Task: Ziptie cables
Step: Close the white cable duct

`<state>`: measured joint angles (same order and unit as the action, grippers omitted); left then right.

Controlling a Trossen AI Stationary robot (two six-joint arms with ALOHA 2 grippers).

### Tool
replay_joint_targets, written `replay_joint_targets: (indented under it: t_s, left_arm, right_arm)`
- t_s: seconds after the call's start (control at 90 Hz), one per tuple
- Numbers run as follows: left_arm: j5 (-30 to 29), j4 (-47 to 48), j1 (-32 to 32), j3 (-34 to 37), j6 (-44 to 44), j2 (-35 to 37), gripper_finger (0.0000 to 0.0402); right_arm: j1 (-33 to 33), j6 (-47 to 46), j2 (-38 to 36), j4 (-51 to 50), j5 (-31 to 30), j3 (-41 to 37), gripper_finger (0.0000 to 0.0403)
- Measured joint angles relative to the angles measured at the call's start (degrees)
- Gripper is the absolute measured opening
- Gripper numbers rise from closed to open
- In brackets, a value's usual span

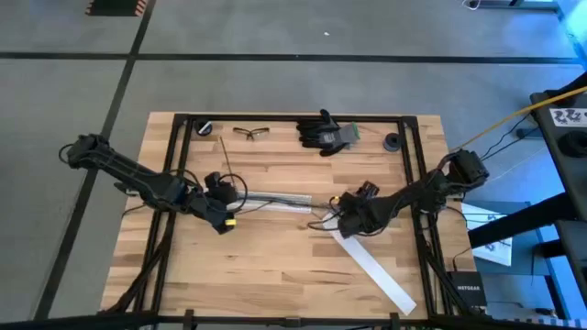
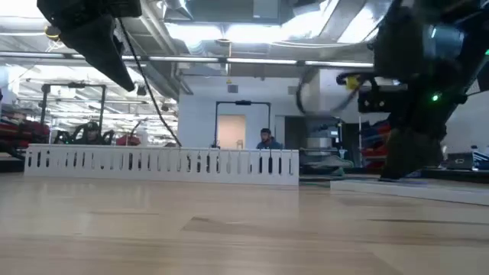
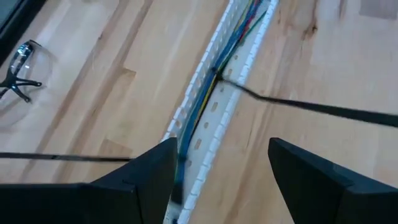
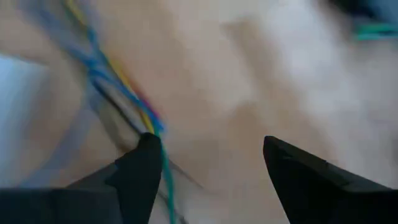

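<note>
Mid-table: cables point(image 3: 208, 93) in slotted strip point(image 3: 214, 115) | left claw point(image 3: 217, 180) spread | right claw point(image 4: 208, 171) spread

your table point(image 1: 275, 257): pale wood planks, matt, grain visible. duct point(image 3: 208, 118): white plastic, slotted, slight sheen. cables point(image 3: 205, 93): smooth coloured plastic insulation. left fingers point(image 3: 143, 180): matt black plastic. gloves point(image 1: 323, 134): dark cloth. glasses point(image 3: 18, 68): clear glossy plastic.

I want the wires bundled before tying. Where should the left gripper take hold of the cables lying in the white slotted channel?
Grip the cables where they run together inside the white slotted channel, just ahead of the open left gripper. Probably come straight down, fingers either side of the run: they lie lengthwise, and the channel's walls block a sideways approach.
</note>
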<state>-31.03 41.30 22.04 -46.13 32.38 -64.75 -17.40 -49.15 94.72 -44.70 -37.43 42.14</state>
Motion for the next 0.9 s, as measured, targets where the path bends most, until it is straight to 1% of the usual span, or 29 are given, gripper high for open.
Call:
replay_joint_targets:
  t_s: [0.067,0.2,0.244,0.311,0.389,0.444,0.522,0.567,0.633,0.678,0.767,0.9]
  left_arm:
    - [-0.42,0.00,0.00,0.00,-0.40,0.00,0.0237]
    - [-0.63,0.00,-0.07,0.00,-0.87,0.00,0.0237]
    - [-0.75,0.00,-0.07,0.00,-0.90,0.00,0.0237]
    - [-0.77,0.04,-0.07,0.00,-0.87,0.00,0.0237]
    - [-0.80,0.01,-0.07,0.00,-0.88,-0.01,0.0237]
    - [-0.79,0.02,-0.06,0.00,-0.87,-0.02,0.0237]
    - [-0.85,-0.02,-0.07,0.00,-0.87,0.00,0.0237]
    - [-0.89,0.00,-0.06,0.00,-0.87,-0.02,0.0237]
    - [-1.29,-0.08,-0.04,0.00,-0.87,-0.04,0.0237]
    - [-1.41,-0.27,-0.04,0.00,-1.02,-0.13,0.0237]
    - [-1.46,-0.46,-0.04,0.00,-1.54,-0.15,0.0237]
    - [-1.44,-0.42,-0.04,0.00,-1.24,-0.15,0.0237]
  right_arm:
    - [1.81,0.25,-0.13,-5.96,0.61,-0.03,0.0261]
    - [2.86,0.32,-3.23,-10.44,3.06,2.14,0.0261]
    - [2.81,0.41,-4.80,-10.34,4.22,2.50,0.0261]
    - [2.81,0.41,-7.77,-7.62,6.67,3.06,0.0261]
    - [2.22,0.40,-11.07,-3.20,10.64,2.94,0.0261]
    - [0.61,0.39,-12.45,3.01,12.21,2.24,0.0261]
    - [-2.96,0.25,-12.88,13.63,12.59,0.34,0.0261]
    - [-5.20,0.14,-12.52,19.59,11.37,-1.17,0.0261]
    - [-8.49,-0.09,-10.83,29.56,7.58,-3.59,0.0261]
    - [-10.23,-0.66,-9.41,34.15,4.92,-5.38,0.0261]
    - [-12.26,-2.20,-6.20,39.36,1.87,-7.39,0.0261]
    - [-13.78,-2.89,-1.33,43.54,2.03,-7.52,0.0261]
